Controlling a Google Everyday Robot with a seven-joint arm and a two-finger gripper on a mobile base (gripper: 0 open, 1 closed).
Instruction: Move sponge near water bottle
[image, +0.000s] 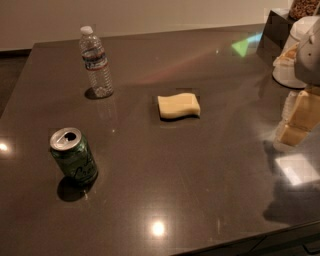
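Green can (73, 156) stands nearest, at 8 o'clock on the dark tabletop (200, 175), its top opened; whatever it holds is hidden. Upright at 11 o'clock, well apart from it, the water bottle (96, 62) is clear and capped white. The sponge (179, 105) lies flat near centre, at 4 o'clock from the bottle, touching nothing. At 3 o'clock the pincer (296, 125) hangs by the frame's edge, fully open.

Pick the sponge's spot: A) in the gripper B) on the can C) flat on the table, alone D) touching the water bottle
C: the sponge lies flat on the table, apart from the water bottle and the can; the gripper is at the right edge, not touching it.
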